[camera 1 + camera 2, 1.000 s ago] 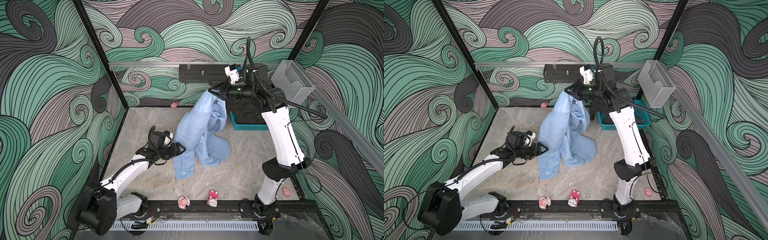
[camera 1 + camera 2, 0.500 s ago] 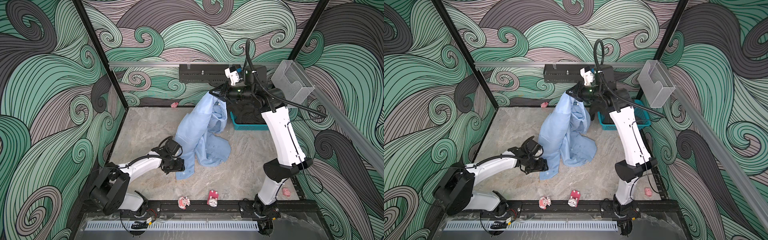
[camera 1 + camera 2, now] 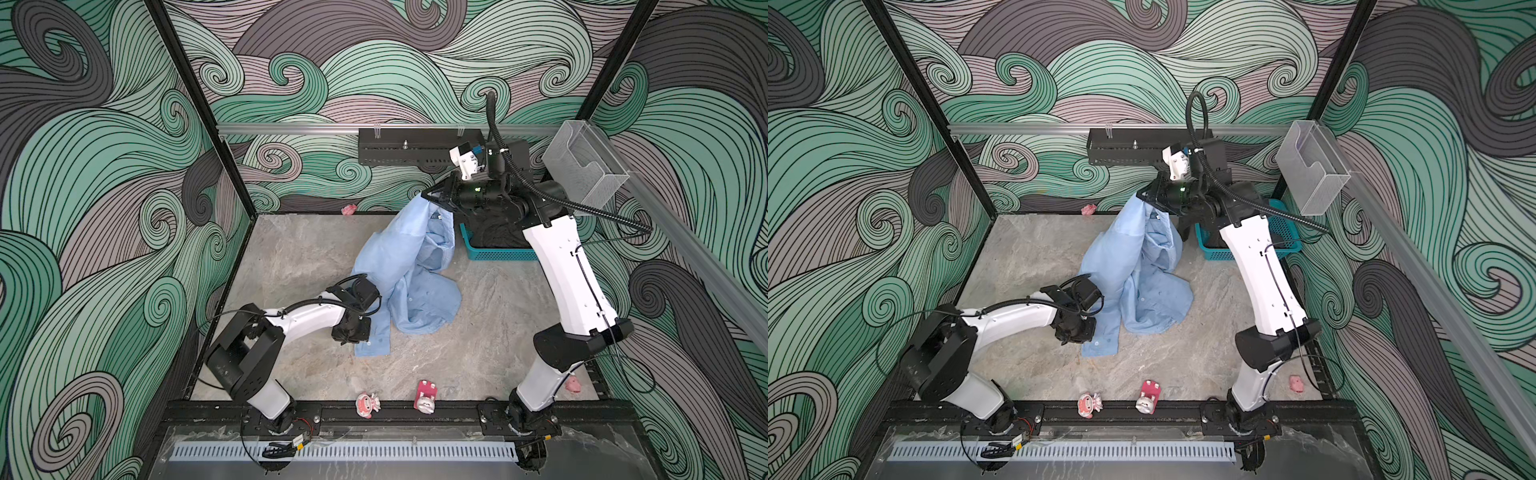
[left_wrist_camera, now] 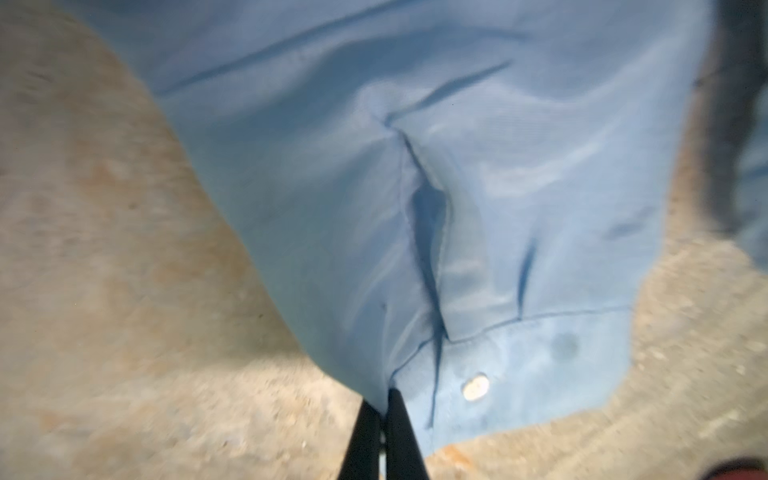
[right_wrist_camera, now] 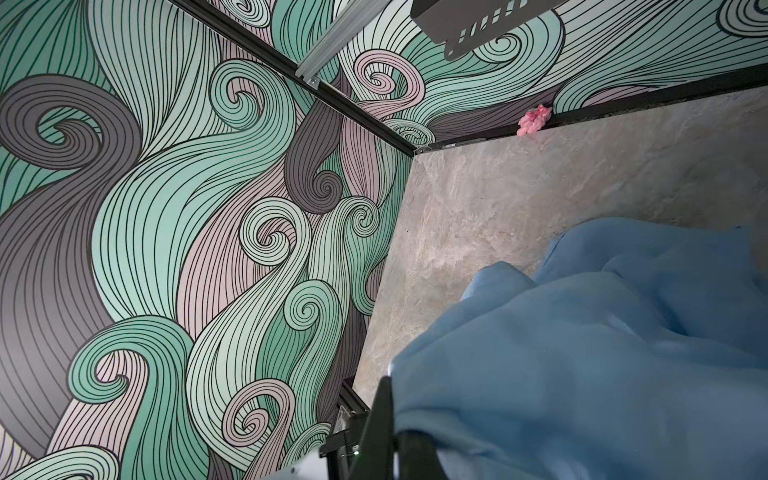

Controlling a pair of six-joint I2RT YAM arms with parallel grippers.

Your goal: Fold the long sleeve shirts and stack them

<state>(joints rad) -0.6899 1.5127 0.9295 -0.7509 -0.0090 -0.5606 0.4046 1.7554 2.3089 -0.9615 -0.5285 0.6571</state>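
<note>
A light blue long sleeve shirt [image 3: 399, 257] hangs from my right gripper [image 3: 428, 196], which is shut on its upper edge high at the back; the shirt's lower part lies crumpled on the table in both top views [image 3: 1121, 257]. In the right wrist view the blue cloth [image 5: 582, 353] spills out from the right gripper [image 5: 392, 415]. My left gripper [image 3: 357, 338] is down on the table at the shirt's near sleeve. The left wrist view shows the left gripper [image 4: 384, 399] shut on the edge of the cuff [image 4: 519, 365], beside a white button. The dark shirt [image 3: 494, 232] lies in the teal basket [image 3: 498, 254].
Two small pink toys [image 3: 368, 405] [image 3: 424, 397] lie at the table's front edge, another pink toy [image 3: 348, 209] at the back wall, one more [image 3: 572, 384] near the right arm's base. A black shelf [image 3: 415, 147] and a clear box [image 3: 582, 170] hang on the rails.
My left gripper swung from beside the shirt down to the near sleeve cuff and shut on it. The right gripper kept holding the shirt up while moving slightly lower and to the right.
</note>
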